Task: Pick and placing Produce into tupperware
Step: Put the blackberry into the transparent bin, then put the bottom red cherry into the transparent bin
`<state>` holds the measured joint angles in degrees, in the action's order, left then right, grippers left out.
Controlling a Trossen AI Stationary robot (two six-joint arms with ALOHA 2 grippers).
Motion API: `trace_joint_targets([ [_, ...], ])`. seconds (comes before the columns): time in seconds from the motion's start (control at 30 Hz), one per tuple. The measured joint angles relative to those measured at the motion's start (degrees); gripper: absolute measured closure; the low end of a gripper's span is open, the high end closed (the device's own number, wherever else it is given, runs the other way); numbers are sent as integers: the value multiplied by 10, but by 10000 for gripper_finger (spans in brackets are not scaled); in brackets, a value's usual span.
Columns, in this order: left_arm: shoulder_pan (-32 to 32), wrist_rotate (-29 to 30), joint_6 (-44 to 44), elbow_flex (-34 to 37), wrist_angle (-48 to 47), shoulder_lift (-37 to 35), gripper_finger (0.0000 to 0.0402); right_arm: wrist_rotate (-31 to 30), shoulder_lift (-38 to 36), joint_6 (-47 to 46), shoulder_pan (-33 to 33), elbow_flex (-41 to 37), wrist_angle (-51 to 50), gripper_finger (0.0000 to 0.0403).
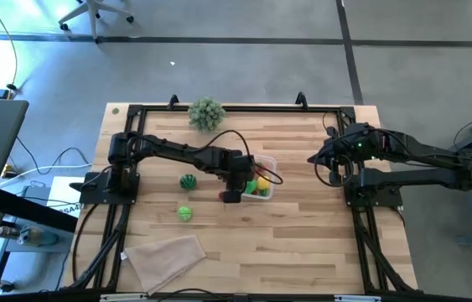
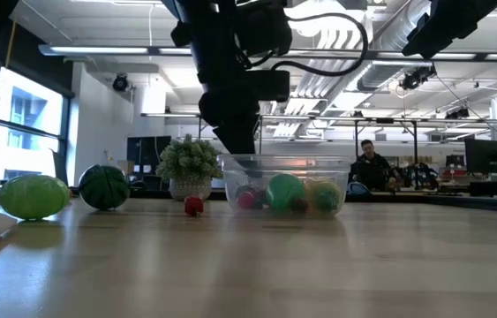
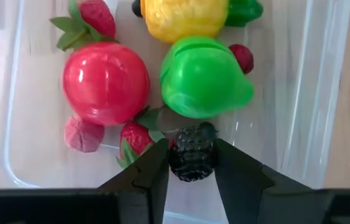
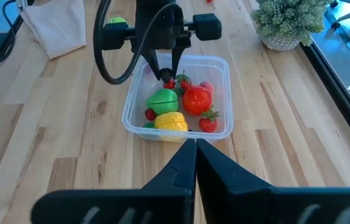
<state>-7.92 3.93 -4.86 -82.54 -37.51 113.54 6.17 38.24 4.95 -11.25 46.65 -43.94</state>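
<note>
Left gripper (image 3: 190, 163) pinches a small knobbly blackberry (image 3: 192, 151) over the tupperware (image 3: 299, 93); light, stiff, held across its middle.

From my remote seat I'm looking into a large open-plan lab or office-style workspace. Beyond the wooden tabletop (image 2: 257, 265) the low view shows an exposed ceiling with ducts and long strip lights (image 2: 98, 50), tall windows (image 2: 14, 132) on one side, and rows of desks with monitors (image 2: 486, 159). A person (image 2: 372, 168) sits at one of those desks far behind. From above I see a bare grey concrete floor (image 1: 244, 71), the base of a wheeled office chair (image 1: 97, 13), and loose cables (image 1: 47, 164) running beside the black frame (image 1: 236, 109) that edges the tabletop.
</note>
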Motion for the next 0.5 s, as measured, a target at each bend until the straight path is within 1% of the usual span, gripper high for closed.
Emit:
trace_joint_targets([
  [0.27, 0, 6, -3, 0, -1, 0, 243, 0, 0, 0, 0, 0, 0, 401],
  [0.37, 1, 13, -4, 0, 0, 0, 236, 0, 0, 0, 0, 0, 0, 401],
  [0.5, 1, 17, 2, 0, -4, -3, 236, 0, 0, 0, 0, 0, 0, 401],
])
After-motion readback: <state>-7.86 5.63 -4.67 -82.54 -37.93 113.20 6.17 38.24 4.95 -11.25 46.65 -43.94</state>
